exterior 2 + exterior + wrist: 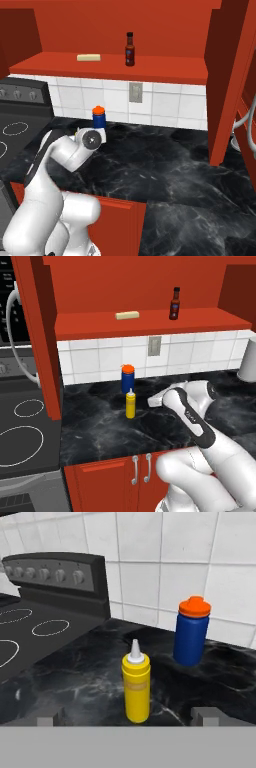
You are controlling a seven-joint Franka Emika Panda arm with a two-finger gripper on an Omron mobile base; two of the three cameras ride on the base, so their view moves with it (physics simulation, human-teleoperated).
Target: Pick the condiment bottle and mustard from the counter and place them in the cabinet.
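Observation:
The condiment bottle (174,304) (130,49), dark glass with a black cap and dark label, stands upright on the red open shelf of the wall cabinet (150,325) (115,70). On the black marble counter (100,426) (75,682) the yellow mustard (130,404) (136,687) stands upright with its white nozzle up. My gripper (152,402) (127,718) is low over the counter just right of the mustard, open, its fingertips (50,718) wide apart on either side of the bottle and short of it. In the right base view my hand (90,138) hides the mustard.
A blue canister with an orange lid (128,378) (99,116) (191,632) stands close behind the mustard by the tiled wall. A pale block (127,315) (88,57) lies on the shelf. The black stove (25,421) (35,622) adjoins the counter's left end. The tall red cabinet door (40,331) hangs open there.

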